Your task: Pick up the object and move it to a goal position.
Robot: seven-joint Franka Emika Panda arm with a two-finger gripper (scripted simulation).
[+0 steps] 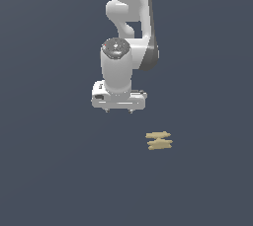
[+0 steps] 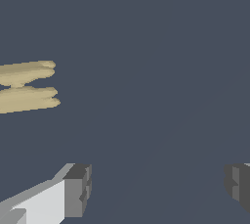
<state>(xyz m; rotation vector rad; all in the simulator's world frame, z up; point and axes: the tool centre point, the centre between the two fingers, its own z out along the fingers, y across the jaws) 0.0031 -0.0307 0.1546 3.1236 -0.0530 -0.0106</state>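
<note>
**No writing anywhere**

Nothing here can be read. The white arm (image 1: 129, 32) carries no brand, number or label on its casing, only a dark round cap near the middle of the exterior view with marks too blurred to make out. The plain dark floor (image 1: 49, 170) bears no sign either.

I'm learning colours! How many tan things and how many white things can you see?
Tan: 1, the small flat tan two-bar object
White: 1, the white robot arm with dark grey fingers
Total: 2
</note>
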